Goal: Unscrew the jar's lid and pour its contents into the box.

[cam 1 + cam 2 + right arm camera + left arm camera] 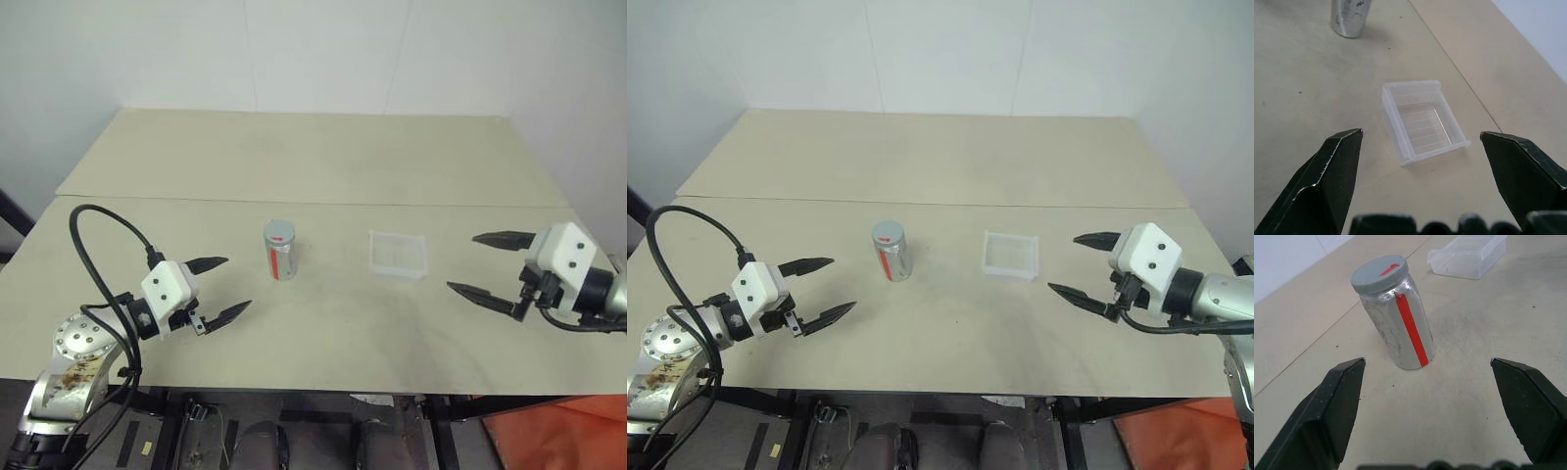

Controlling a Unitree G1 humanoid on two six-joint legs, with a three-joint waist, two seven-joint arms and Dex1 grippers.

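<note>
Nothing of the task is done yet, by my reading. The jar (280, 251) is standing upright mid-counter, well back from the near edge, long axis vertical, the lid (1379, 274) still sitting on top and facing up. The box (398, 254) is lying flat to the jar's right, near it but not touching, open side up and looking empty. I am holding my left jaws (217, 288) spread wide, empty, pointing at the jar. My right jaws (490, 266) are likewise wide apart, holding nothing, aimed toward the box. Gripping, unscrewing and pouring are all remaining.
</note>
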